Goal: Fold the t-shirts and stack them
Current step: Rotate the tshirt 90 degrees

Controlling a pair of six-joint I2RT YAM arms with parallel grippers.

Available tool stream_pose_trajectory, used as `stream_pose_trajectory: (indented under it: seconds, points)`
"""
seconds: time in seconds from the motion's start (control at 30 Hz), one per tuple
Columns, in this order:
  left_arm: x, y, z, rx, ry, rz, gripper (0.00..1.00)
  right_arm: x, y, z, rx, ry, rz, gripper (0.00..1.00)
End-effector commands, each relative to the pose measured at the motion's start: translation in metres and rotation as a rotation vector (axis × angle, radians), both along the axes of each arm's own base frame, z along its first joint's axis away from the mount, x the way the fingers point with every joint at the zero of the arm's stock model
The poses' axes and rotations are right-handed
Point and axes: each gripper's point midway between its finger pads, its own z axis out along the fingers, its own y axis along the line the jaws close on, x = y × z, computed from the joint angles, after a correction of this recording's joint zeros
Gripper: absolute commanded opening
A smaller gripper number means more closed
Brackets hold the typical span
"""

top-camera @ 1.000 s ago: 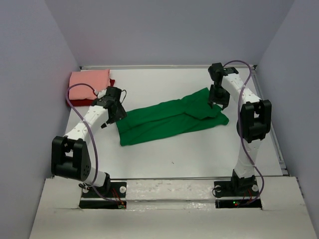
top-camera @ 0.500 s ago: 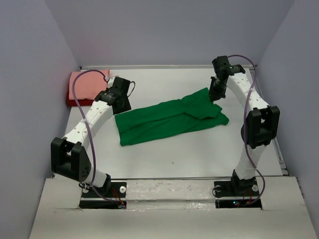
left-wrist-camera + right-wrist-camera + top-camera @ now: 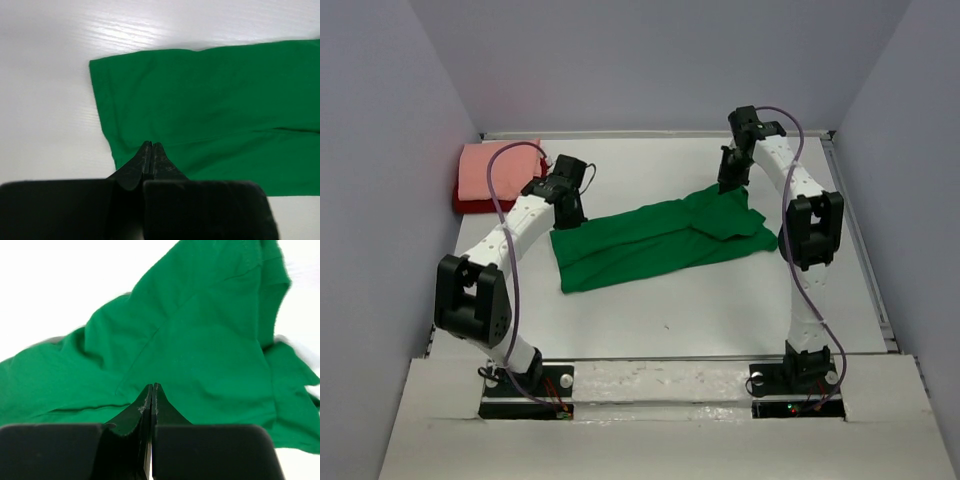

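From above, the green t-shirt (image 3: 660, 240) is seen laid as a long band across the table (image 3: 720, 300). The salmon-pink t-shirt (image 3: 495, 165) is stacked on the dark red t-shirt (image 3: 470, 205) at the far left corner. The left gripper (image 3: 568, 215) is placed at the band's far left corner, and the right gripper (image 3: 728, 182) at its far right end. In the left wrist view, the left gripper (image 3: 151, 146) is seen pressed tip to tip over the green cloth (image 3: 215, 100) near its edge. In the right wrist view, the right gripper (image 3: 151, 387) is likewise closed over rumpled green cloth (image 3: 200, 340). Whether any cloth is pinched cannot be told.
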Motion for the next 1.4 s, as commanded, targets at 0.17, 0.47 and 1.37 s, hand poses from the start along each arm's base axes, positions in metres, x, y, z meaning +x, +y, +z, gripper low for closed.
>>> stream_pose_trajectory:
  seconds: [0.17,0.47,1.37]
  points:
    - [0.025,-0.039,0.002,-0.153,-0.019,-0.165,0.00,0.007,0.002,-0.011,-0.021,-0.004,0.057,0.00]
    - [0.026,-0.056,-0.015,-0.273,0.040,-0.257,0.00,-0.011,-0.030,-0.041,-0.182,0.085,-0.019,0.00]
    - [0.028,-0.029,-0.052,-0.299,0.133,-0.129,0.00,-0.027,-0.053,-0.053,-0.286,0.090,-0.064,0.00]
